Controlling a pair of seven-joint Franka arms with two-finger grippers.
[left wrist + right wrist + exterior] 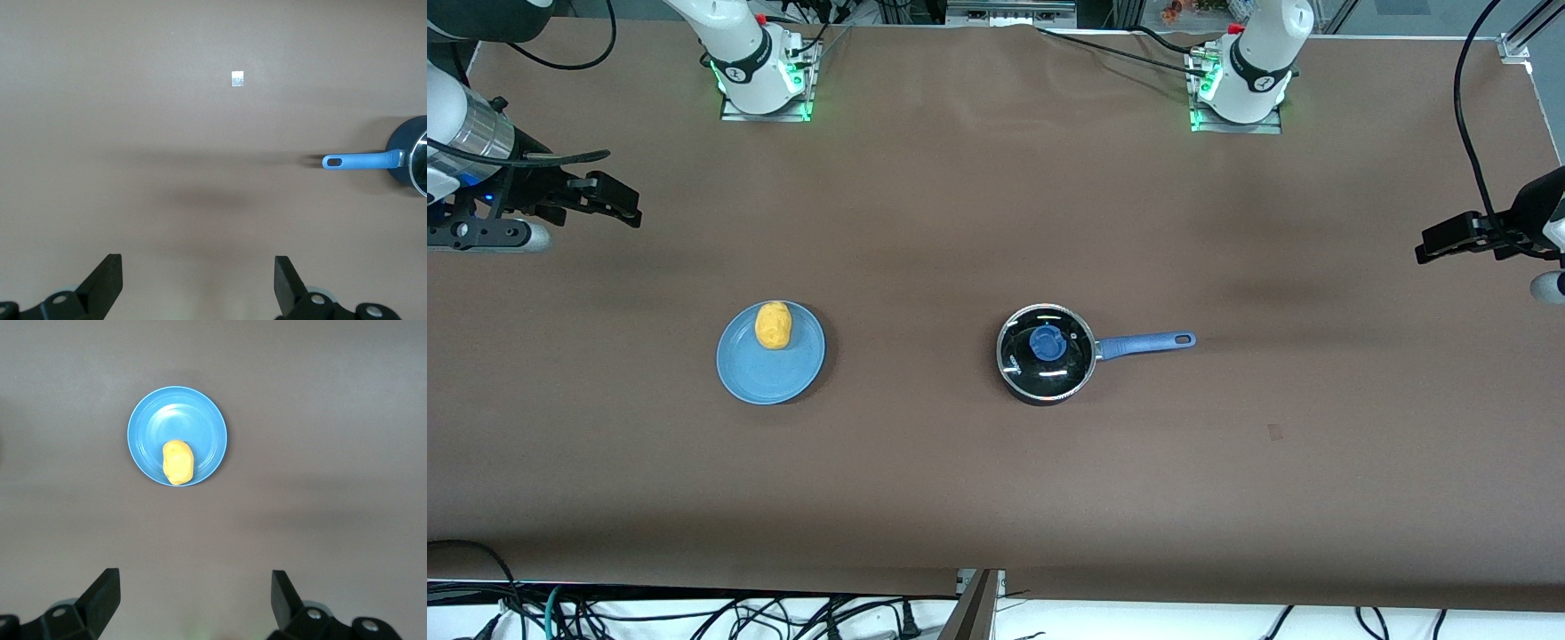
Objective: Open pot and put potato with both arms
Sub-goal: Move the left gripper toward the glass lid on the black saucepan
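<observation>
**A:** Right, what's on the table? I've got the pot (pixel 1047 354) sitting near the middle, toward the left arm's end, glass lid (pixel 1046 345) on, blue knob (pixel 1047 342) dead centre.

**B:** Lid is on, yes, seated flat on the silver rim. The long blue handle (pixel 1144 344) points straight out toward the left arm's end of the table. The left wrist view catches that handle too, and only a sliver of the pot's body at the edge.

**A:** And the potato (pixel 773 324)?

**B:** On the light-blue plate (pixel 770 372), toward the right arm's end, well apart from the pot. It lies on the part of the plate farther from the front camera, close to the rim. The right wrist view has it plain as day: yellow lump, blue plate, brown table (pixel 996 480) all round.

**A:** Grippers?

**B:** Left gripper (pixel 199 283) hangs over bare table at the left arm's end, fingers spread wide, nothing between them. Right gripper (pixel 195 600) is over the table's right-arm end, up in the air, jaws likewise parted and holding nothing.

**A:** One more bit: a small pale square mark (pixel 237 79) on the tabletop in the left wrist view.
</observation>
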